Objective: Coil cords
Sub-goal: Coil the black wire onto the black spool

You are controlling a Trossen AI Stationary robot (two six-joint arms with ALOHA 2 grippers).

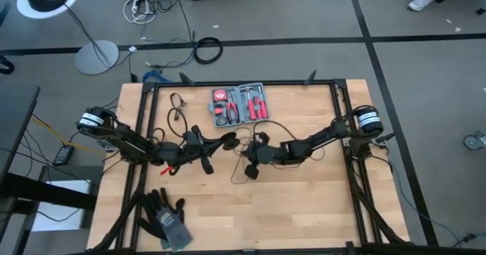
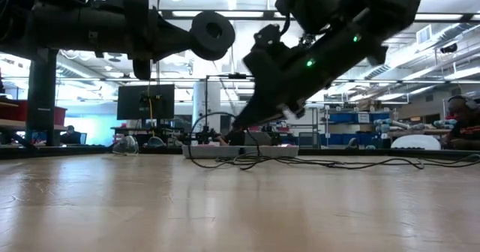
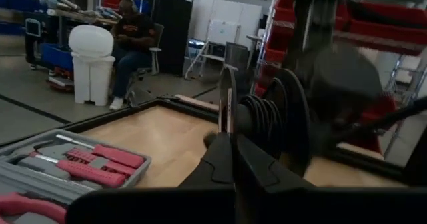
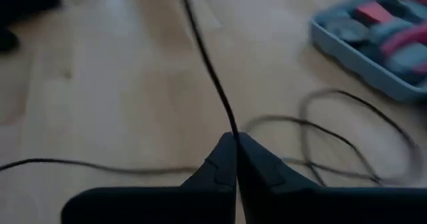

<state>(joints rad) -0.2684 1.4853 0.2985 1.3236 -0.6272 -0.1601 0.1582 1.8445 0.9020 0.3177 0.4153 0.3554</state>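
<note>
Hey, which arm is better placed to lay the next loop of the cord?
Right, probably. Its pincer is shut on the cord low over the table, so it can feed slack. The left pincer is shut on the spool-like disc, acting as anchor.

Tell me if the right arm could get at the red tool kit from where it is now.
Probably yes: the tool kit lies close beyond the right gripper with loops of cord between, but that gripper is shut on the cord and would have to let go first.
</note>
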